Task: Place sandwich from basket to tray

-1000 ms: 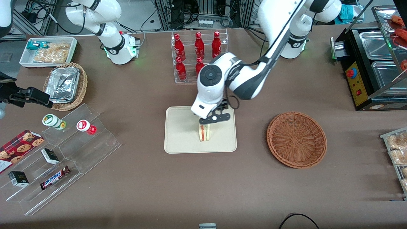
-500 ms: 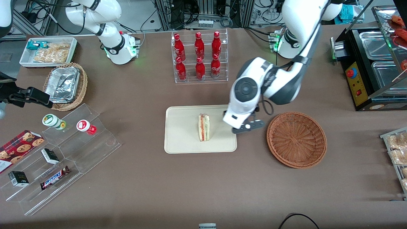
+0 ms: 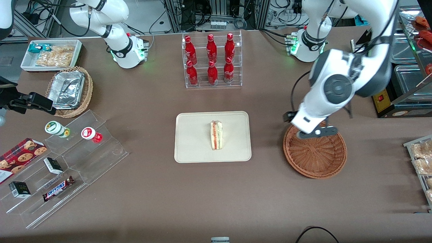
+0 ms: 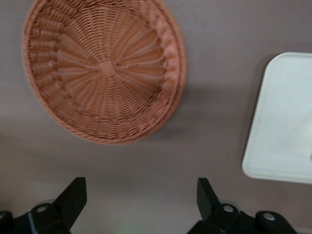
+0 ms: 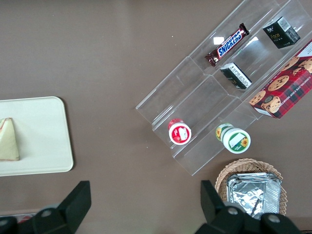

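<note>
The sandwich (image 3: 216,135), a pale bread wedge with red and green filling at its cut edge, stands on the cream tray (image 3: 192,141) in the middle of the table, touched by nothing. It also shows in the right wrist view as the sandwich (image 5: 9,140) on the tray (image 5: 44,141). The reddish-brown woven basket (image 3: 317,158) holds nothing and lies toward the working arm's end of the table. My gripper (image 3: 315,132) hangs above the basket's rim farther from the front camera. It is open, with nothing between its fingers (image 4: 73,197). The wrist camera sees the basket (image 4: 105,68) and a tray corner (image 4: 282,126).
A clear rack of red bottles (image 3: 212,59) stands farther from the front camera than the tray. A black machine with steel pans (image 3: 391,67) sits at the working arm's end. A clear stepped shelf with snacks (image 3: 64,162), a foil-container basket (image 3: 69,91) and a white bin (image 3: 50,54) lie toward the parked arm's end.
My gripper let go of the sandwich on the tray, then swung sideways away from it and now hangs over the basket's rim. The sandwich stays standing where it was set.
</note>
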`<state>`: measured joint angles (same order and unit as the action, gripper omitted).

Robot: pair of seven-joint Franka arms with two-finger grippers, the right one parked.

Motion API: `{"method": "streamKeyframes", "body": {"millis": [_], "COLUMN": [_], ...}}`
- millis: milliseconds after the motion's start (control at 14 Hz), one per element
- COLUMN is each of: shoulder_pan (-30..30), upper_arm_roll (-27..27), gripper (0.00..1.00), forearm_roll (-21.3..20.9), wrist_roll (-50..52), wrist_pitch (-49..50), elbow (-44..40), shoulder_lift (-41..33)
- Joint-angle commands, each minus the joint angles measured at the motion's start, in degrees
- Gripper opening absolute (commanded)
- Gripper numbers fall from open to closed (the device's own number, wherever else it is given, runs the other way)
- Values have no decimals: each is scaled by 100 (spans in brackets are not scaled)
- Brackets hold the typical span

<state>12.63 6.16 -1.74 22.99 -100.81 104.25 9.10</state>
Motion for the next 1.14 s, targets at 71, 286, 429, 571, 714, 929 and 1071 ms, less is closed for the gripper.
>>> {"method": "streamKeyframes", "body": {"millis": [71,286,429,571,714,929,1071], "shoulder_pan": [-479,-831,-1199,-1272,-1437,-1456,-1456], "upper_arm_roll": [79,96,122,88,87,79,70], "gripper": [100,100,100,100,100,100,100], "forearm_roll": [-11,51,261,297,262,139,95], "wrist_roll": [-768,-1251,-1759,-2174,-2211,-2220,-2220], "wrist_pitch": [482,737,922,1002,993,1019,984], "elbow": [227,227,122,16,-185,-502,-537], "shoulder_lift": [-628,-918,-1094,-1235,-1297,-1271,-1253]}}
